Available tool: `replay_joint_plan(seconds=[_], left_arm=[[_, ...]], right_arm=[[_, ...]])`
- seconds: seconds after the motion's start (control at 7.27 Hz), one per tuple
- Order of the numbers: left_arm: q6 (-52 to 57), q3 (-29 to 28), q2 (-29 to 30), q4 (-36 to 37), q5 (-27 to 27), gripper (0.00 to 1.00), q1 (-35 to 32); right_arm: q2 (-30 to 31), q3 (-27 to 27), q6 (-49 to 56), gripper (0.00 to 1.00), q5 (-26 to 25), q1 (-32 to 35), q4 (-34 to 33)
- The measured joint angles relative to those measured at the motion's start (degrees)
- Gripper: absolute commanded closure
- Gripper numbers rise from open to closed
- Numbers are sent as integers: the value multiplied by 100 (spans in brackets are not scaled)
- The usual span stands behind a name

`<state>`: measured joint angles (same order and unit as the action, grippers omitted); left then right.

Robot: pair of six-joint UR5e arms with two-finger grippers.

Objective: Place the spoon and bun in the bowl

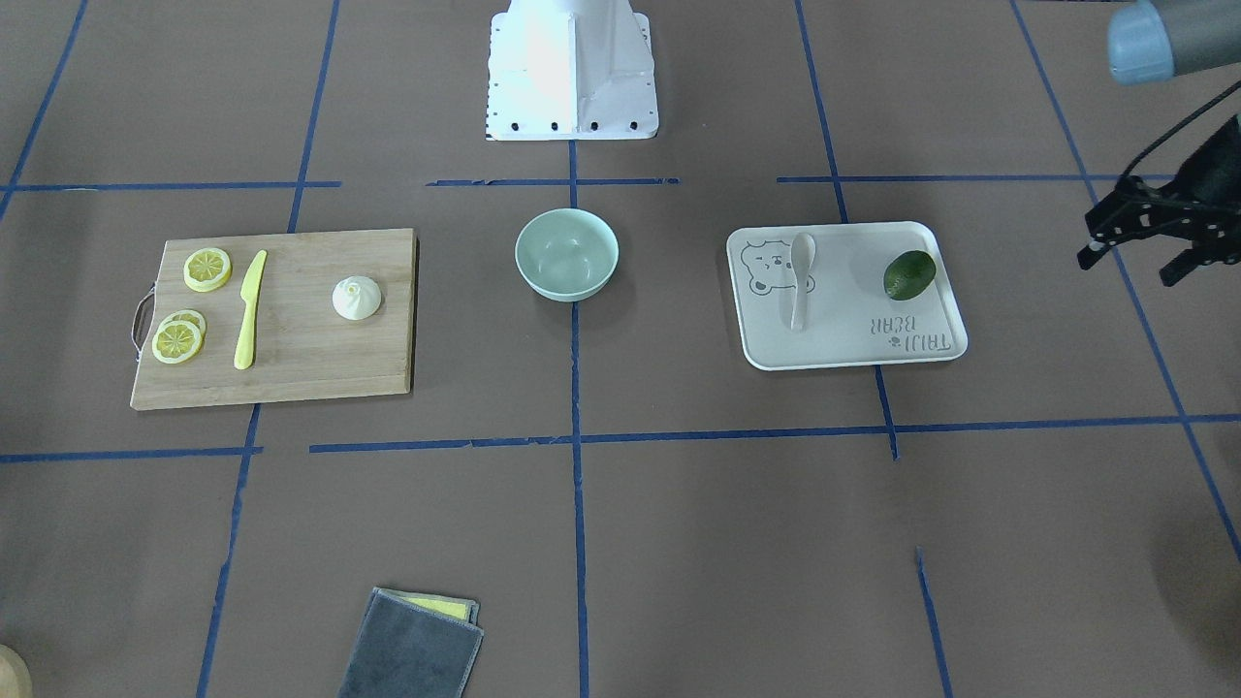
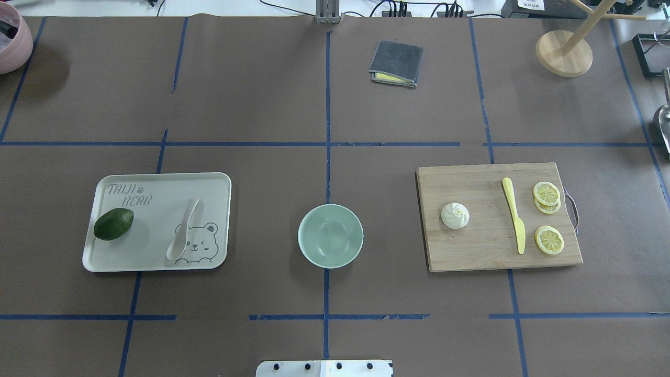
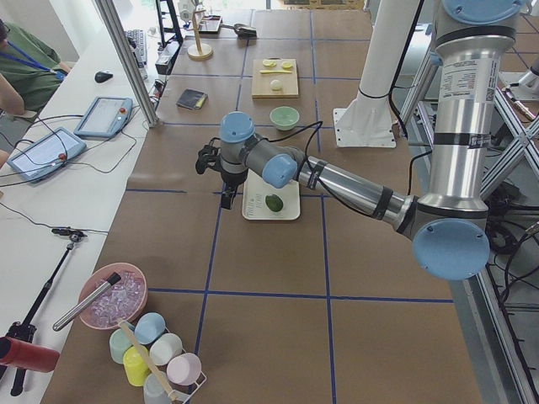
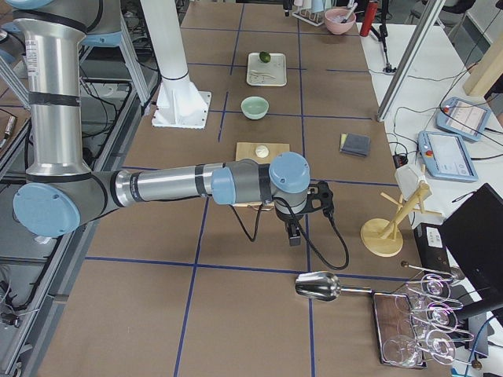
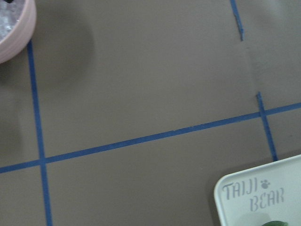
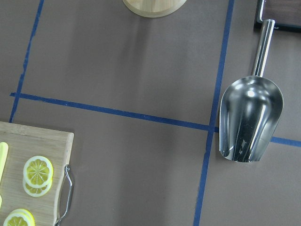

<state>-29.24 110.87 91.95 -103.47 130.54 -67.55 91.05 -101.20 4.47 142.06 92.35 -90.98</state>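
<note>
Bowl (image 2: 330, 235): mid-table, well apart from tray (image 2: 157, 188) and board (image 2: 487, 256).
Spoon (image 2: 183, 230): on tray, toward its bowl-side edge.
Bun (image 2: 455, 215): on board, toward bowl-side edge.
Left gripper (image 1: 1127, 269): we see fingers spread, beyond tray.
Right gripper (image 4: 293, 233): spread or pressed, we cannot tell.

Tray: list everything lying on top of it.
On the tray lie the spoon and a dark green fruit, apart from each other. The spoon covers part of the printed bear; whatever is beneath the fruit is hidden.

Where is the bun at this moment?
In the overhead view the bun sits on the wooden cutting board at the robot's right, between the bowl and the yellow knife.
</note>
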Motion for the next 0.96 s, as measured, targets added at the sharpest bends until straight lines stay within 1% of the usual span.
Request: replay_joint_plan(seconds=[0.14, 0.41, 0.55, 0.83, 0.96], left_arm=[[-745, 90, 130, -187, -376, 1, 555], [-1940, 46, 452, -378, -1114, 2, 1554], [-2401, -41, 624, -403, -1425, 3, 1954], [-3184, -288, 980, -414, -1982, 9, 2639], [-3422, -426, 1113, -413, -2178, 11, 2893]], right_arm=[[-15, -32, -108, 0, 19, -9, 7], [-19, -110, -829, 0, 21, -147, 154], [-23, -158, -1292, 0, 17, -285, 352], [-31, -244, -2173, 0, 22, -581, 787], [-36, -349, -2504, 0, 25, -730, 890]])
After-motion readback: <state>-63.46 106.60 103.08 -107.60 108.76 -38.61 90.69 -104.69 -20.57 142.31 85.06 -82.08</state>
